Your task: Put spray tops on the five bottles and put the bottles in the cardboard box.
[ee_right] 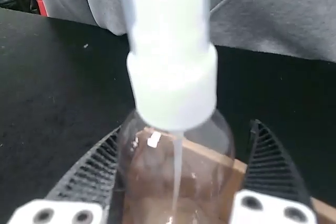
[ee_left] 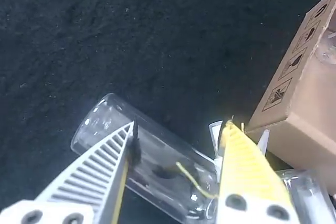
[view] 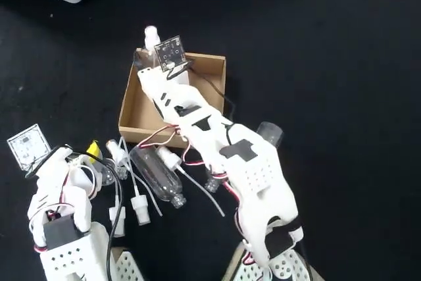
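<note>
Overhead, I see the right arm stretched from the near edge to the open brown cardboard box (view: 135, 106). Its right end effector (view: 155, 61) is at the box's far corner, where an upright clear plastic bottle with a white spray top (view: 152, 35) pokes above the rim. In front of the box, on the black surface (view: 342, 64), a capless clear bottle (view: 158, 174) lies on its side among several loose white spray tops (view: 140, 207). Another clear bottle (view: 270, 133) shows just beside the right arm. The left end effector (view: 94, 162) sits low at the near corner of the surface, over a third clear bottle lying flat (view: 105, 172). From the left wrist camera, that end effector (ee_left: 179, 127) is released, its white and yellow jaws spread wide. The flat bottle (ee_left: 157, 161) runs crosswise beneath and between them on the surface (ee_left: 131, 35). I cannot tell whether either jaw touches it. A corner of the cardboard box (ee_left: 299, 108) stands close by. From the right wrist camera, the right end effector (ee_right: 187, 129) frames the capped bottle (ee_right: 173, 182), whose spray top (ee_right: 170, 77) rises straight up in front of the lens. The box's brown edge (ee_right: 233, 163) shows behind the glassy body. This end effector is open, not clenched on the bottle.
</note>
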`<control>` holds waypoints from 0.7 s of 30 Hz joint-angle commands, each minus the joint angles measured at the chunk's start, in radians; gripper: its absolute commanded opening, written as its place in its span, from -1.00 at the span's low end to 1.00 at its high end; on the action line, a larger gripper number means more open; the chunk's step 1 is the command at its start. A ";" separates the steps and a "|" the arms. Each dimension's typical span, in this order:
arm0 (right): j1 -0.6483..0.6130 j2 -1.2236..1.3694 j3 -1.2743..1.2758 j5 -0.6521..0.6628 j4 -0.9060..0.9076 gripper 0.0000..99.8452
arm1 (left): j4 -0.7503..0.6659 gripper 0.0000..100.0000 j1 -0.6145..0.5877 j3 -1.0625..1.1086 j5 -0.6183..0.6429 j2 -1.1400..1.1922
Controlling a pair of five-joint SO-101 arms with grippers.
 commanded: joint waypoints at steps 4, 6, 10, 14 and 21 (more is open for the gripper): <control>0.015 -0.117 0.050 0.000 0.011 -0.44 | -0.025 -0.51 0.001 -0.016 -0.006 -0.009; 0.015 -0.128 0.062 0.000 0.011 -0.44 | -0.025 -0.51 0.001 -0.016 -0.006 -0.009; 0.014 -0.154 0.096 0.000 0.011 -0.44 | -0.025 -0.51 0.001 -0.016 -0.006 -0.009; 0.002 -0.197 0.143 0.000 0.011 -0.44 | -0.025 -0.51 0.001 -0.016 -0.006 -0.009; -0.017 -0.251 0.209 0.000 0.011 -0.44 | -0.025 -0.51 0.001 -0.016 -0.006 -0.009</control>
